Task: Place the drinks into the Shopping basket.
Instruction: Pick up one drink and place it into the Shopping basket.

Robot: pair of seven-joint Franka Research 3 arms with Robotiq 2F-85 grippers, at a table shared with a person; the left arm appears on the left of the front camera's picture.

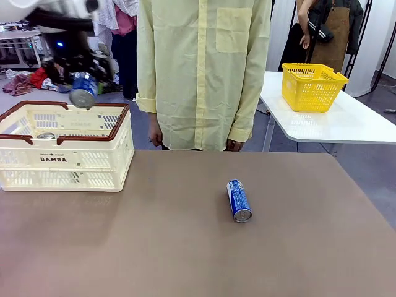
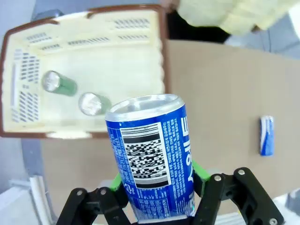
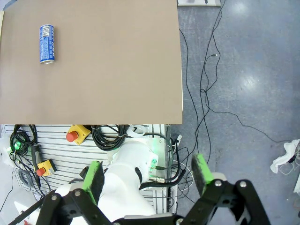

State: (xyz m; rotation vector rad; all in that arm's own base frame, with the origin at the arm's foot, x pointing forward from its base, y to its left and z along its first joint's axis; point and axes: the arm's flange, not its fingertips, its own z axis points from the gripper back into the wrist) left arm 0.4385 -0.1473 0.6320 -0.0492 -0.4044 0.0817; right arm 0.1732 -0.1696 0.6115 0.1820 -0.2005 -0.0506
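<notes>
Green-padded fingers (image 2: 117, 182) of the left gripper (image 2: 157, 180) clamp a slim blue metal can (image 2: 150, 150) above the cream slotted plastic basket (image 2: 161, 56) — a green can (image 2: 58, 84) and a silver-topped can (image 2: 91, 103) lie inside. One loose blue can (image 1: 239, 200) lies on the brown table (image 1: 185, 247) — the right gripper (image 3: 147, 176) gapes empty.

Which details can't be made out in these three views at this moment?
- Left wrist view: the end-on metal can in the cream slotted plastic basket shows just its silver top and part of its green body; the rest hidden.
- Front view: the basket's wall hides most of its contents.
- Left wrist view: print on the blue metal can lying on the table is too small to read.
</notes>
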